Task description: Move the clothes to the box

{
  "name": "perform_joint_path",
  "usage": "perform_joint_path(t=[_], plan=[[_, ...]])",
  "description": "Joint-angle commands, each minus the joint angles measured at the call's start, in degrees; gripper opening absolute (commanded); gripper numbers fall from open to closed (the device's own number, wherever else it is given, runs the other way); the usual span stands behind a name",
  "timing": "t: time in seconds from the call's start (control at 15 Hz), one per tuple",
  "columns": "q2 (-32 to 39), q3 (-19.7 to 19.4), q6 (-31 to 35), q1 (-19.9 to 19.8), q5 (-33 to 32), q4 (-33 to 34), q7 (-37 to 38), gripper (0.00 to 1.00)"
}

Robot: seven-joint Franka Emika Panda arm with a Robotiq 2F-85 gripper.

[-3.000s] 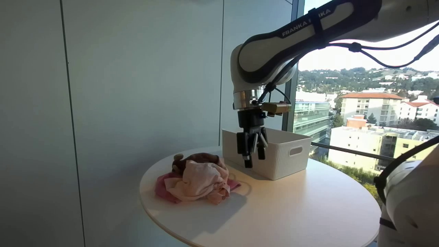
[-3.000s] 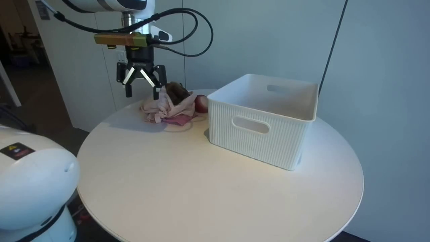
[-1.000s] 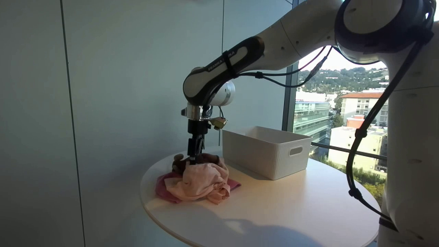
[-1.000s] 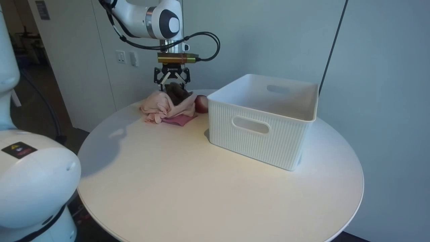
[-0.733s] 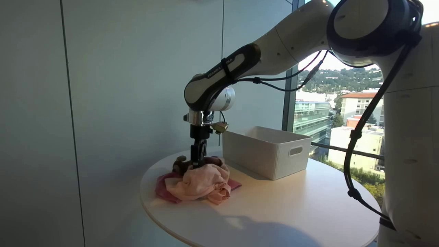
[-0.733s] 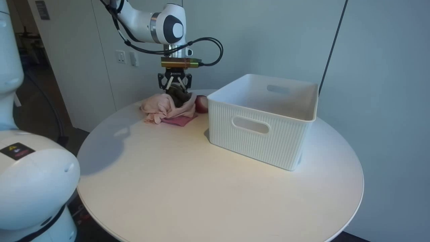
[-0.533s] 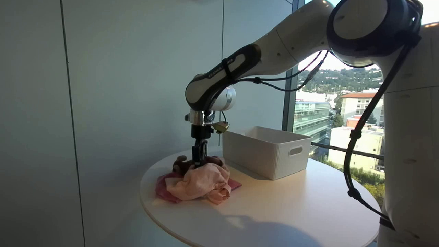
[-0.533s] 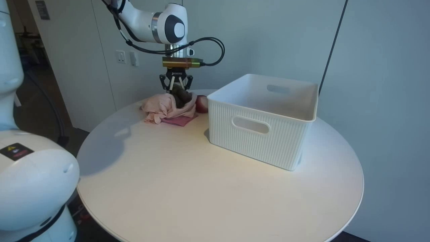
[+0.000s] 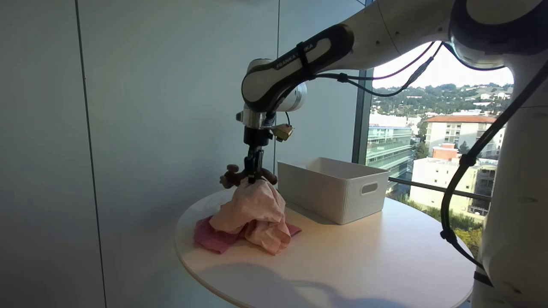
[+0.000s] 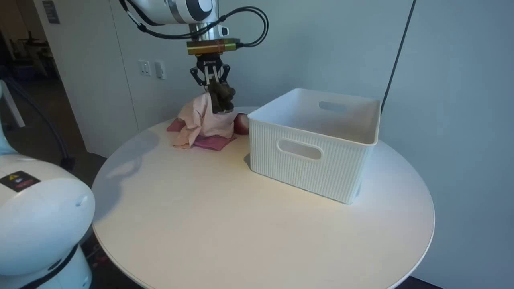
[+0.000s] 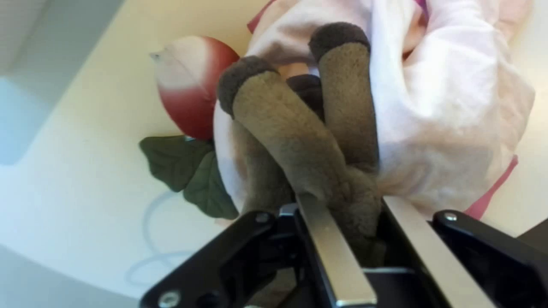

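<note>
Go tall before going sideways
End effector (image 9: 253, 177) is clamped on a floppy brown plush toy (image 11: 319, 158) and probably the thin, crumpled pale pink cloth (image 9: 256, 209), which trails over a flat magenta cloth (image 9: 213, 238) on the round white table (image 10: 245, 224). I'd clear the rim of the white ribbed plastic box (image 10: 313, 174) first; limp fabric snags easily.

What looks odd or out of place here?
A brown plush toy: the gripper is clamped on it, yet it isn't clothing. The pale pink cloth rises in a peak beside it; it looks pinched too. A red-and-white object also lies beside the cloth. Nothing looks spilled or damaged.
</note>
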Motion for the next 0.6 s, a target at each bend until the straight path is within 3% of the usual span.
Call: perform_joint_path(t=[0.0,0.33,0.53], plan=[[-13.25,0.29,0.60,-0.30,-5.93,-6.24,7.98,0.11],[-28.95,0.76,-6.85,-2.71,-13.87,-11.74,19.62,0.11],[-37.82,-0.40,-13.11,-5.46,-18.14,-14.54,22.58,0.10]])
